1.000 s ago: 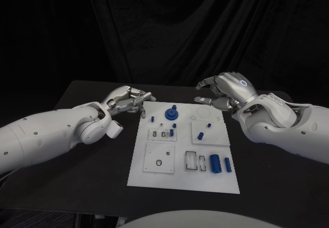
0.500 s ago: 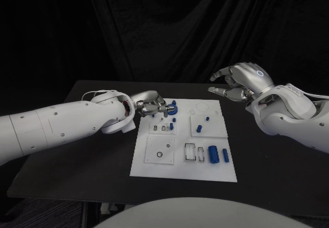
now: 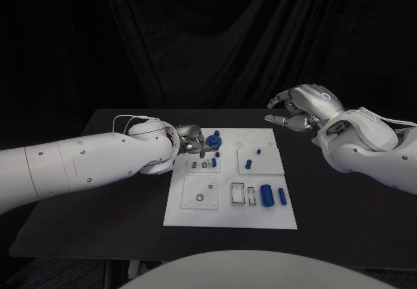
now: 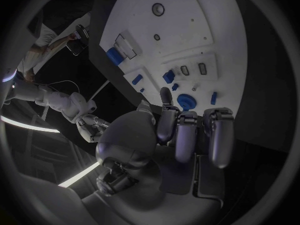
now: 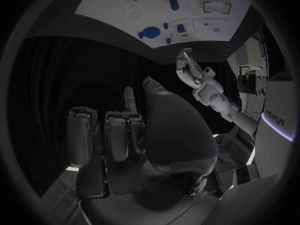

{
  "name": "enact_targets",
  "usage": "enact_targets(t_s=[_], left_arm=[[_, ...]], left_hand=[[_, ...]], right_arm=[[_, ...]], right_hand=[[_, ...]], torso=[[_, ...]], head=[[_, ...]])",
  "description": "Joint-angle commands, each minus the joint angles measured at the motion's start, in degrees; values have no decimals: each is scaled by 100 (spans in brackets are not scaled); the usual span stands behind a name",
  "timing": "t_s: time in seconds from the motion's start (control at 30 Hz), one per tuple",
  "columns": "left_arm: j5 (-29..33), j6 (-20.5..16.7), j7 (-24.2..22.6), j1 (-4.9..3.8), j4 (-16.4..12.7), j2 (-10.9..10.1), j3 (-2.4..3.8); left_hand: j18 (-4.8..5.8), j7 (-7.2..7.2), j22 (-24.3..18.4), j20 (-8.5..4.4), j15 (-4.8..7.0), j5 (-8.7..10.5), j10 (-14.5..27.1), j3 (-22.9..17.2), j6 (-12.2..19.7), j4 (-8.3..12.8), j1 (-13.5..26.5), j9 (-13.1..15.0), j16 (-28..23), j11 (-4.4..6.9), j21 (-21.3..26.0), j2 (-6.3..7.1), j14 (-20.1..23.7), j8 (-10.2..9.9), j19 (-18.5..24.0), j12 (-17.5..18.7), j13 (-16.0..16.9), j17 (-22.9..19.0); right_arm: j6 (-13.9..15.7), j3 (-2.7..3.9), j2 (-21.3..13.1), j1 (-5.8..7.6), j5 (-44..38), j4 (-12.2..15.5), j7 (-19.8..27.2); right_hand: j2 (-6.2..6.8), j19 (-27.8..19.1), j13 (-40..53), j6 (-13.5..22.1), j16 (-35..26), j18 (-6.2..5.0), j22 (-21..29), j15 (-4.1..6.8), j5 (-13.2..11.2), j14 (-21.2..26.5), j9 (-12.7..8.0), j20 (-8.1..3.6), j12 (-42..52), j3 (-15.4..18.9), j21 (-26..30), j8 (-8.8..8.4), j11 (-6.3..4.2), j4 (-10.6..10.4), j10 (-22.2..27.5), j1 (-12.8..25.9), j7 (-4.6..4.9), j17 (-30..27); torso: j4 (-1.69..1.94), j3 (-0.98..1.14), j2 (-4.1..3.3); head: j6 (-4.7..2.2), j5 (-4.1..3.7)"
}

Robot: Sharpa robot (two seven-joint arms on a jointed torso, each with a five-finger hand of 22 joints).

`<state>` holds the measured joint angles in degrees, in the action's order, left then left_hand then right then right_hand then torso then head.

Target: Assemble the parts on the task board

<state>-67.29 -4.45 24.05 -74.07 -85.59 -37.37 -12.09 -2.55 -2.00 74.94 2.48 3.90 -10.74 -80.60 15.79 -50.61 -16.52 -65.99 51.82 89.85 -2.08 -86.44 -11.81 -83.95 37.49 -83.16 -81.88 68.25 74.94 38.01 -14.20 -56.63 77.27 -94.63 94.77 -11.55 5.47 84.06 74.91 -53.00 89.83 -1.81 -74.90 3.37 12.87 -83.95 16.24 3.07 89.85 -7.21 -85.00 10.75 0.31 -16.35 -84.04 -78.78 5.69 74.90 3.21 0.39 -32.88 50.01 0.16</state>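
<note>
A flat white rectangular task board (image 3: 228, 212) is lying mid-table. Small blue plastic parts are sitting on it: a round knobbed disc (image 3: 214, 141) near its far edge, two cylinders (image 3: 267, 195) lying side by side toward its right.

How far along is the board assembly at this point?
Early. A round blue part stands at the far left of the task board, and whether it is seated cannot be told. The left hand reaches toward it with nothing visibly held. The right hand hangs off the board's far right corner, holding nothing. Two blue cylinders lie loose, and the clear frames beside them look unfilled.
</note>
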Motion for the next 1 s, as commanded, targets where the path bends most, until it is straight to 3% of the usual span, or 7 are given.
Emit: enact_targets(t_s=[0.03, 0.07, 0.17, 0.37, 0.43, 0.7, 1.0], left_arm=[[-486, 4, 659, -17, -26, 64, 10], [-513, 3, 693, -16, -23, 88, 11], [-550, 43, 747, -16, -11, 139, 12], [-591, 299, 848, -13, 105, 305, 13], [-597, 359, 864, -11, 172, 372, 12], [-604, 537, 897, -4, 458, 617, 11], [-605, 664, 919, 17, 697, 771, 9]], left_hand=[[36, 27, 629, -18, 40, -4, -940, 33, -39, 0, 25, 92, 15, 389, -23, 16, -605, 26, -58, -812, 2175, 1506], [36, 39, 632, -28, 50, -14, -940, 38, -61, 2, 19, 134, 15, 399, -22, 21, -605, 29, -64, -812, 2175, 1506], [36, 47, 630, -36, 58, -25, -940, 40, -76, 6, 11, 166, 15, 409, -19, 24, -605, 30, -65, -812, 2175, 1506], [31, 69, 610, -63, 84, -75, -940, 16, -92, 29, -74, 248, 15, 432, -4, 27, -605, -21, -59, -812, 2175, 1506], [25, 71, 582, -77, 91, -133, -940, -5, -103, 37, -138, 257, 15, 439, 15, 31, -605, -133, -42, -812, 2175, 1506], [15, 38, 535, -73, 79, -126, -940, 2, -203, 13, -146, 175, 15, 415, 59, 35, -605, -552, -11, -812, 2175, 1506], [8, 40, 512, -66, 74, -166, -940, 26, -335, 13, -129, 145, 15, 412, 80, 72, -605, -703, 5, -812, 2175, 1506]], right_arm=[[-125, 4, 5, -16, -11, -19, -172], [-123, 4, 7, -18, -11, -27, -174], [-116, 4, 14, -22, -11, -45, -174], [-107, 4, 52, -49, -11, -94, -160], [-91, 4, 69, -63, -11, -111, -146], [-71, 4, 101, -130, -21, -171, -101], [-55, 4, 89, -148, -24, -153, -90]], right_hand=[[-48, 353, 1509, -43, 17, 52, -1342, -45, 24, -605, -10, 26, 15, -10, 0, -36, 43, -5, -596, 19, 16, 1510], [-48, 353, 1509, -43, 17, 52, -1342, -45, 24, -605, -10, 26, 15, -10, 0, -36, 43, -5, -596, 19, 16, 1510], [-49, 351, 1509, -46, 17, 51, -1340, -46, 28, -605, -12, 27, 15, -6, 5, -39, 45, -9, -596, 28, 16, 1510], [-51, 353, 1509, -51, 17, 53, -1342, -48, 33, -605, -14, 28, 15, -4, 0, -41, 48, -12, -596, 37, 16, 1510], [-58, 349, 1509, -59, 17, 51, -1339, -50, 42, -605, -16, 29, 15, -5, 8, -43, 52, -12, -596, 40, 15, 1510], [-71, 345, 1509, -63, 17, 48, -1336, -54, 75, -605, -25, 33, 15, -13, 17, -56, 53, 0, -596, 28, 17, 1510], [-77, 332, 1509, -62, 17, 41, -1326, -54, 92, -605, -31, 34, 15, -16, 44, -66, 52, 2, -596, 25, 19, 1510]], torso=[[-8, 20, 24], [-2, 33, 30], [6, 36, 49], [-41, 74, 71], [-28, 72, 80], [-51, 95, 100], [-69, 128, 116]], head=[[-1, -22], [-1, -38], [-1, -67], [-1, -42], [-1, -56], [-1, -30], [-1, -31]])
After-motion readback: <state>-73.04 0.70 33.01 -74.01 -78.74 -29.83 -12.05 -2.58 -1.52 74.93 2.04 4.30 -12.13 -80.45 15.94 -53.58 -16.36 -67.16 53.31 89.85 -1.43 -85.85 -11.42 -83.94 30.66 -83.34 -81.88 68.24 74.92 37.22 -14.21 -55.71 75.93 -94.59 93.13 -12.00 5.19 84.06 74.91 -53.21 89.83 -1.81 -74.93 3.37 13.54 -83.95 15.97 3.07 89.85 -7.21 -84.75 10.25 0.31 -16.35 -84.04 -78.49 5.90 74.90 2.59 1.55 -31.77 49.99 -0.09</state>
